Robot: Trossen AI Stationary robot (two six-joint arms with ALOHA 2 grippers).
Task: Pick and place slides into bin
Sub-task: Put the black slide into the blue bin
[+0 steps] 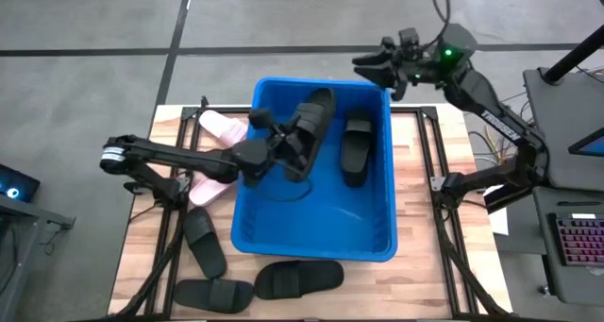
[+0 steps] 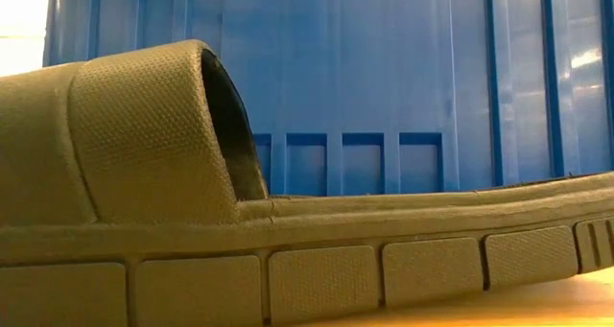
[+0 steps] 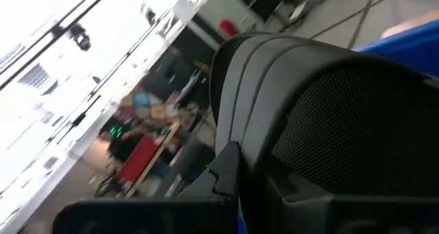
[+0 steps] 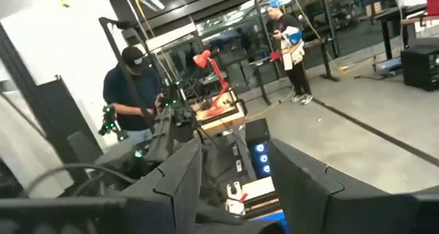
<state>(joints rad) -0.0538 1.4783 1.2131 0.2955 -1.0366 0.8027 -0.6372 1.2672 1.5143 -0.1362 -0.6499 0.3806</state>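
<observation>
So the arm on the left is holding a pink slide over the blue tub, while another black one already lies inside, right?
Not quite: the slide held by the left gripper over the blue tub is black, not pink, as the high view shows. Another black slide does lie inside.

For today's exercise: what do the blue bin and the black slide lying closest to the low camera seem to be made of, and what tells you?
The bin looks like moulded hard plastic, slightly glossy: ribbed wall panels catch pale reflections. The black slide looks like matte foam or soft rubber, which one is unclear: its strap has a fine dimpled texture, its sole edge moulded blocks, with no shine.
</observation>
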